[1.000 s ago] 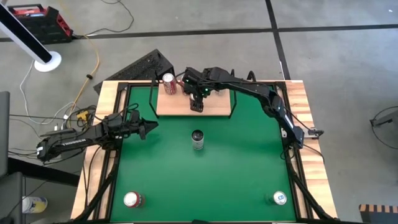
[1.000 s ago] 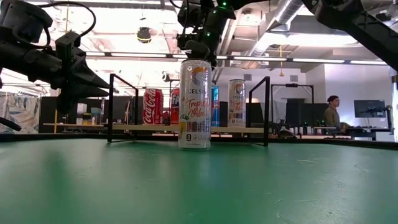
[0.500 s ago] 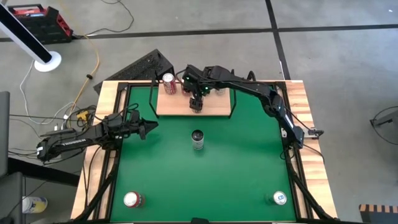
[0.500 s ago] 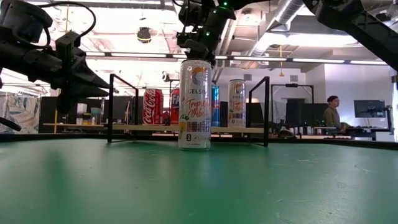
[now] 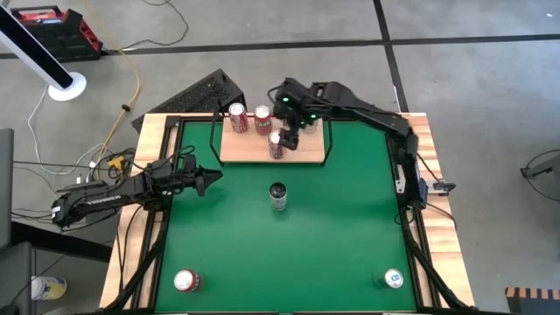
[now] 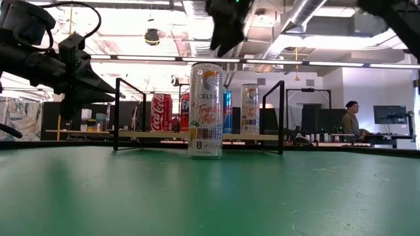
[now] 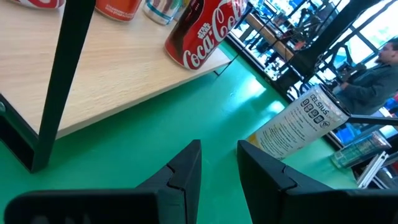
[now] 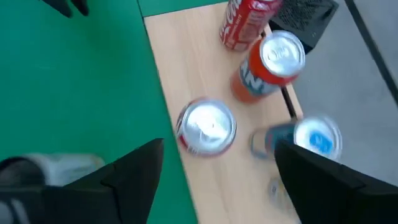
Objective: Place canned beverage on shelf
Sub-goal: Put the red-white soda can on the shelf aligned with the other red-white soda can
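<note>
The shelf (image 5: 262,149), a light-wood board with black rails at the far edge of the green bench (image 5: 289,254), carries five upright cans: a red Coca-Cola can (image 5: 237,117), an orange can (image 5: 262,118) beside it, a blue-topped can at the back, a Celsius can at the right, and another red Coca-Cola can (image 5: 276,144) near the shelf's front edge, whose label also reads "Star Wars" in the left wrist view. The right gripper (image 5: 293,133) hangs above the shelf just beside the front Coca-Cola can, fingers spread wide and holding nothing. A tall white Celsius can (image 5: 278,197) reading "Tropical Vibe" stands alone mid-bench, with open felt all around it. Two more cans (image 5: 185,281) sit at the near corners. The left gripper (image 5: 210,181) hovers over the bench's left side, fingers narrowly apart and empty.
</note>
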`<state>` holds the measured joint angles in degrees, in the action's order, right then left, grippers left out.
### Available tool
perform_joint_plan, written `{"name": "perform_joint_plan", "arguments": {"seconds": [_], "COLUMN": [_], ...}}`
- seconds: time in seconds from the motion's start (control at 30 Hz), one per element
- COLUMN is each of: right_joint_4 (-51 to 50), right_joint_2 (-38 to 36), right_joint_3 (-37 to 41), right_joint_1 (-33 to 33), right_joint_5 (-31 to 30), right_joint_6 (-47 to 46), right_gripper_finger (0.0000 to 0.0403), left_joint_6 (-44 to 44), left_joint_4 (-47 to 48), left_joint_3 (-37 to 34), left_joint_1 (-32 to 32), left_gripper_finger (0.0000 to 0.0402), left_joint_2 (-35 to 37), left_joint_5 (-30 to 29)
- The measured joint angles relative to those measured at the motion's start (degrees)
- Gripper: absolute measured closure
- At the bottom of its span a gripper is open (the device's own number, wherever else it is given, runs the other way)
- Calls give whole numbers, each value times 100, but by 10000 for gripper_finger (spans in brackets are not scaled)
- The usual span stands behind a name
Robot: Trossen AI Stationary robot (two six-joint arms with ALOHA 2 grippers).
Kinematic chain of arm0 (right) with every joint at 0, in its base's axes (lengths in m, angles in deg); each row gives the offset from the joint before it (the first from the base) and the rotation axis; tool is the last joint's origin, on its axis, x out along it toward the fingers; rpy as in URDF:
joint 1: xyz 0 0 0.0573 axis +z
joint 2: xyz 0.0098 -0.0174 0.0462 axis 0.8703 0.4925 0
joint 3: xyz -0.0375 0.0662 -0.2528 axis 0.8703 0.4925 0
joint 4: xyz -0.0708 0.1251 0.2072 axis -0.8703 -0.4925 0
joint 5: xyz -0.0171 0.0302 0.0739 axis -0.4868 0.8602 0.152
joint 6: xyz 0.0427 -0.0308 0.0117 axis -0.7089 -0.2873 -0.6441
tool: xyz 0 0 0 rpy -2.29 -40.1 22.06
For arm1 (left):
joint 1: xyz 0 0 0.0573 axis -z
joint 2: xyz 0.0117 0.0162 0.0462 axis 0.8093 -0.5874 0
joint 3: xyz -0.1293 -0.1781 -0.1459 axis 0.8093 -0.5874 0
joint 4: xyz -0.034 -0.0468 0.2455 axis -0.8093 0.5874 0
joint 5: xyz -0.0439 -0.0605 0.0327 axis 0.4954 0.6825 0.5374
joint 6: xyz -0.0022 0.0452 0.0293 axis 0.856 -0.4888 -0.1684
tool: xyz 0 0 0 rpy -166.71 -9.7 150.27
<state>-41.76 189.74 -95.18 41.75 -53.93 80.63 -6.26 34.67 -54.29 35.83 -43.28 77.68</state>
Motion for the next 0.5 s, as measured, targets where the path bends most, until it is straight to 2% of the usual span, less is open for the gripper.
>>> {"name": "perform_joint_plan", "arguments": {"seconds": [0.13, 0.33, 0.4, 0.5], "right_joint_4": [481, 2845, 3411, 3745], "right_joint_2": [-733, -1922, -2156, -2256], "right_joint_3": [1169, 3981, 4572, 5084], "right_joint_1": [61, 247, 309, 418], "right_joint_5": [-43, -226, -540, -1262], "right_joint_6": [-218, -1254, -1693, -2161], "right_gripper_finger": [104, 148, 166, 204], "left_joint_6": [-78, -79, -80, -84], "left_joint_4": [-3, -2, -2, -2], "left_joint_3": [0, 0, 0, 0], "left_joint_1": [0, 1, 2, 0], "left_gripper_finger": [313, 313, 313, 313], "left_joint_2": [0, 0, -1, 0], "left_joint_5": [-51, -18, -12, -23]}}
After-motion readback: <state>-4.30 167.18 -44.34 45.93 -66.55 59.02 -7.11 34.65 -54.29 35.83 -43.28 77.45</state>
